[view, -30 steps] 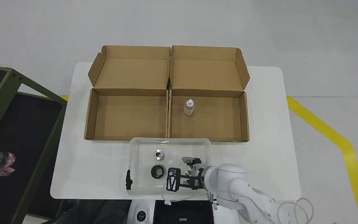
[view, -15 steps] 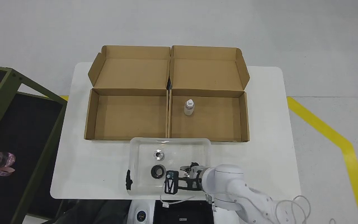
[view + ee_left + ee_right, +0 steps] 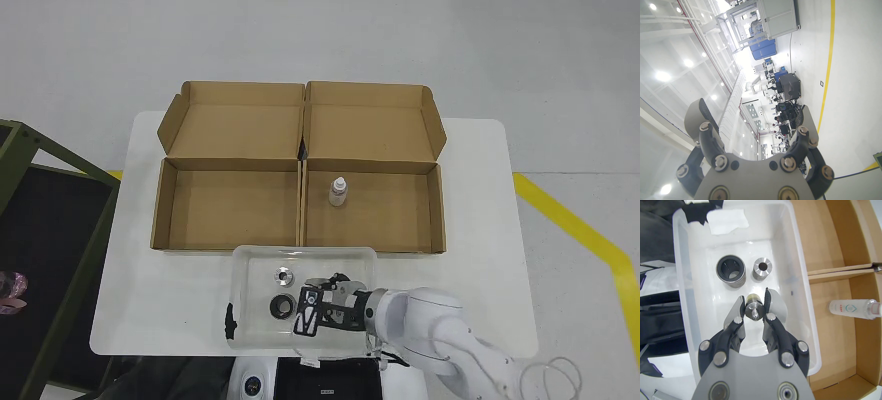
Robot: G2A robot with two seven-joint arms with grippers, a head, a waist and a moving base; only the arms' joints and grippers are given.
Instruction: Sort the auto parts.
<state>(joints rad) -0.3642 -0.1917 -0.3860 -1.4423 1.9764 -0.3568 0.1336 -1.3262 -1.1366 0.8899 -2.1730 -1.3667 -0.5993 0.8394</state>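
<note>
1. A white worktop [image 3: 480, 260] carries two open cardboard boxes side by side on its far half, and a clear plastic bin [image 3: 305, 250] at the middle of its near edge, just in front of the boxes.
2. The right gripper [image 3: 753, 306] is above the bin, its two fingers clenched on a small steel cylinder with a threaded stud [image 3: 753, 309]. The stud end faces the wrist camera. The part hangs above the bin floor.
3. In the top view the right gripper [image 3: 312, 310] is over the bin's near half, beside the two loose parts.
4. A black-lined linear bearing [image 3: 730, 271] stands on end on the bin floor, toward the bin's near wall.
5. A slotted silver collet [image 3: 762, 269] stands just beside the bearing, apart from it, nearer the boxes.
6. The left cardboard box [image 3: 230, 210] has its lid folded back.
7. The right cardboard box [image 3: 390, 215] holds a small white bottle [image 3: 339, 191], standing near the wall shared with the left box.
8. The left gripper [image 3: 753, 111] points roughly level across the hall, fingers spread wide with nothing between them.
</note>
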